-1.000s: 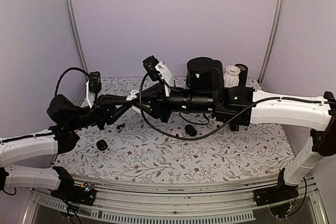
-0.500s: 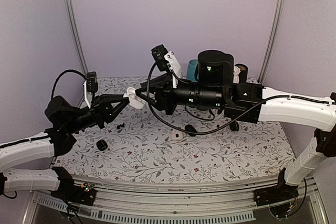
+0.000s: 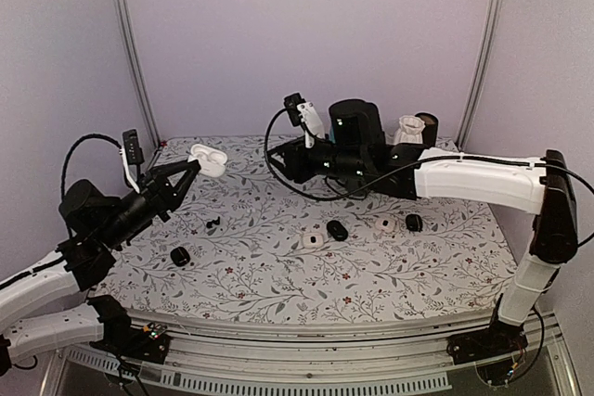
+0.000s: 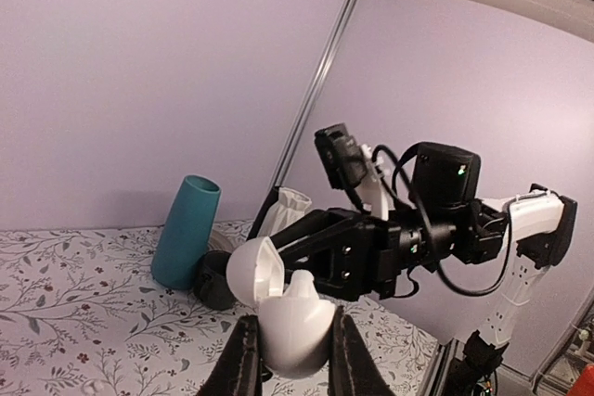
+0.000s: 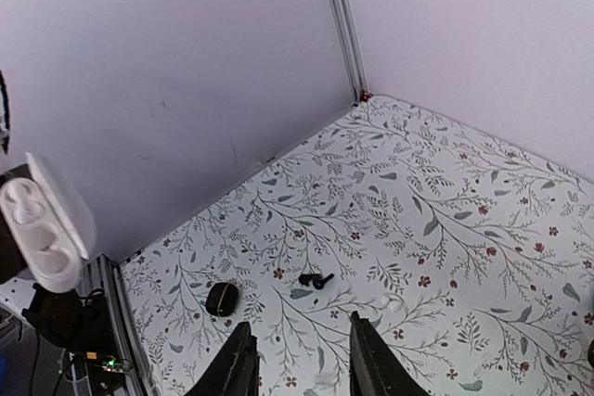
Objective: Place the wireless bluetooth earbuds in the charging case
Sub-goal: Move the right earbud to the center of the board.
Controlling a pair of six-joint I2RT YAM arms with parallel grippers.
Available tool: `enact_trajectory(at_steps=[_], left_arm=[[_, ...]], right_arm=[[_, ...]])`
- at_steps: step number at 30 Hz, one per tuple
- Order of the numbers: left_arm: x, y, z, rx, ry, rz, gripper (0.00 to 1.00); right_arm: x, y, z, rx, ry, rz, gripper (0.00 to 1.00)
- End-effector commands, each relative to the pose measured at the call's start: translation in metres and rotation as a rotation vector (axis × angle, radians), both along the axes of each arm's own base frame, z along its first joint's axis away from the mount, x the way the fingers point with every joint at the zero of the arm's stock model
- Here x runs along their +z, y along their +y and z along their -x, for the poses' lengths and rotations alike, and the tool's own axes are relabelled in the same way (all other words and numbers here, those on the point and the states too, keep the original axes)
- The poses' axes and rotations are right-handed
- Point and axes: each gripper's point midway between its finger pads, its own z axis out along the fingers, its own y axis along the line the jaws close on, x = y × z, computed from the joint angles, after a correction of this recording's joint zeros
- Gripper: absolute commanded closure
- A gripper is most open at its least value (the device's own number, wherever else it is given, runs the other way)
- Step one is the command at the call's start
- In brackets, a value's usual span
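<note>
Left jaws grip case; right jaws seemingly parted.

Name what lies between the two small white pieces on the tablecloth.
A black oval case, nearer the left white piece than the right white piece, in the top view.

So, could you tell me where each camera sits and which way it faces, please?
Top external: above and behind the bases, looking down the table; left arm and right arm show.
Left wrist: faces the right arm; left gripper clamps the open charging case.
Right wrist: looks down leftward at the earbuds; right gripper open.
Shared: all three show the case.
</note>
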Motion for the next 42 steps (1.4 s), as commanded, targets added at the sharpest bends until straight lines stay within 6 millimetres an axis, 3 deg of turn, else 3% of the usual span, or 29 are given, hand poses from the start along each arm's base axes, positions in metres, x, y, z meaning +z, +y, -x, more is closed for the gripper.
enact_trajectory(at_steps=[1,9,14,15,16,17,28,42], left_arm=[[-0.004,0.012,-0.006,0.072,0.014,-0.036,1.0],[0.001,0.014,-0.003,0.077,0.01,-0.066,1.0],[0.002,0.018,-0.001,0.086,0.009,-0.067,1.0],[0.003,0.018,-0.001,0.087,0.008,-0.066,1.0],[0.003,0.018,0.0,0.086,0.009,-0.067,1.0],[0.003,0.019,0.0,0.086,0.01,-0.066,1.0],[0.002,0.019,-0.001,0.085,0.022,-0.066,1.0],[0.0,0.018,-0.002,0.079,0.031,-0.066,1.0]], right_arm=[[-0.05,0.017,-0.029,-0.032,0.061,0.054,0.66],[-0.128,0.054,-0.07,-0.026,0.104,0.146,0.67],[-0.169,0.071,-0.089,-0.023,0.124,0.175,0.67],[-0.169,0.075,-0.094,-0.025,0.12,0.169,0.67],[-0.19,0.077,-0.097,-0.025,0.137,0.191,0.67],[-0.197,0.08,-0.1,-0.025,0.145,0.196,0.66],[-0.253,0.095,-0.121,-0.043,0.202,0.21,0.66],[-0.291,0.099,-0.121,-0.03,0.251,0.256,0.66]])
